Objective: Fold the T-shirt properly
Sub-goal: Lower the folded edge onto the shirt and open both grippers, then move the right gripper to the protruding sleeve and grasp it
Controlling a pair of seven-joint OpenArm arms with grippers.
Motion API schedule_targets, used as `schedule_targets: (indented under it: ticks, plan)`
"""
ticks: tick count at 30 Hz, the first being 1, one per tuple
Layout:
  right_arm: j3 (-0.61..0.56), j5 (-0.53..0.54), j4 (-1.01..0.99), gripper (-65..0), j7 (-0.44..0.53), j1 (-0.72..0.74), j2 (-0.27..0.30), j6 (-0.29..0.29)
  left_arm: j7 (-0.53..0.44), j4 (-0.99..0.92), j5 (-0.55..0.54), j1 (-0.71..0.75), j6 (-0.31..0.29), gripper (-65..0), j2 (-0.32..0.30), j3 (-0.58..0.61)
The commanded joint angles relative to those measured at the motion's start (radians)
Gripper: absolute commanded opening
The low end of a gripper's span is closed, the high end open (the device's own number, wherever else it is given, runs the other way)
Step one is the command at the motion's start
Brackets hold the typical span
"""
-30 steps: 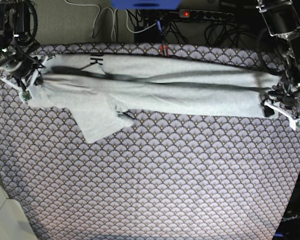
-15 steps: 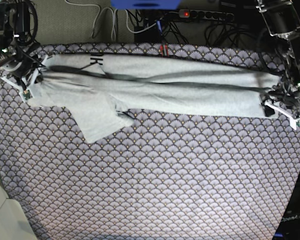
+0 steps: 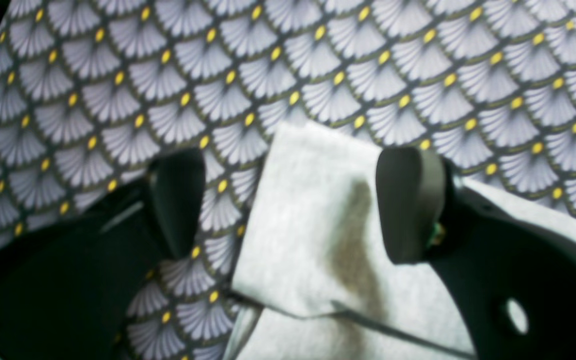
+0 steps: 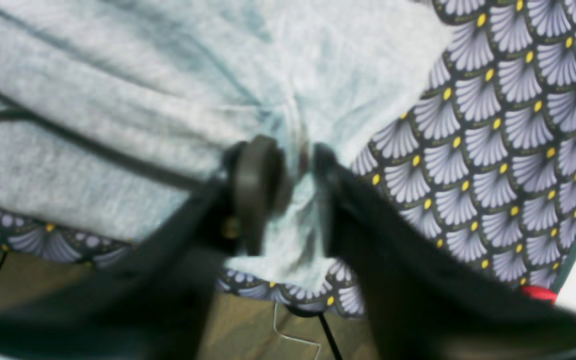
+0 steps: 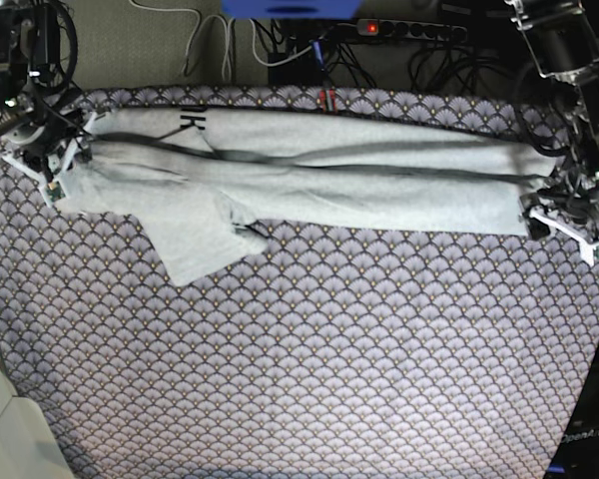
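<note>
T-shirt (image 5: 319,180), light grey, lies folded into a long band across the upper part of the base frame, on the fan-patterned tablecloth (image 5: 309,349) that covers the bench; one sleeve (image 5: 195,239) sticks out toward the lower left of the band, and black lettering (image 5: 192,120) shows near its upper left edge. At the left end of the band, the right hand (image 4: 293,190) sits over a bunched tip of the cloth, its fingers parted with a fold of grey fabric between them; the view is blurred and I cannot tell whether they still pinch it. At the right end, the left hand (image 3: 293,200) stands wide open, one finger (image 3: 178,200) over the tablecloth and the other above the shirt's corner, gripping nothing
</note>
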Motion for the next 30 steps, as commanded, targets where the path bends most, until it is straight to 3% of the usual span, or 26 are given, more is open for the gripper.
schedule_targets:
  ticks: [1, 5, 15, 19, 22, 27, 30]
  plan:
    - [0.007, 0.001, 0.015, -37.5, 0.015, 0.002, 0.016, -0.001, -0.018, 0.016, -0.006, -0.016, 0.0, -12.8, -0.016, -0.006]
    - [0.011, 0.001, 0.018, -28.1, 0.015, 0.005, 0.018, 0.0, -0.018, 0.016, -0.006, -0.016, 0.0, -12.8, -0.016, -0.006]
    - [0.061, -0.001, 0.174, -27.9, 0.015, 0.046, 0.05, 0.0, -0.012, 0.023, -0.006, -0.006, 0.0, -12.8, -0.015, -0.008]
    - [0.048, -0.001, 0.191, -27.7, 0.015, 0.161, 0.032, 0.0, -0.012, 0.026, -0.006, 0.017, 0.0, -12.8, -0.012, -0.011]
    - [-0.016, -0.001, 0.127, -27.7, 0.001, 0.259, 0.021, 0.0, -0.012, 0.027, -0.006, 0.031, 0.0, -12.8, -0.01, -0.009]
    - [-0.24, 0.001, -0.085, -27.6, -0.016, 0.47, 0.021, 0.002, -0.009, 0.027, -0.006, 0.044, 0.0, -12.8, -0.01, -0.014]
    - [-0.368, 0.001, -0.226, -27.6, -0.013, 0.569, -0.008, 0.003, -0.009, 0.029, -0.006, 0.055, 0.0, -12.8, -0.01, -0.014]
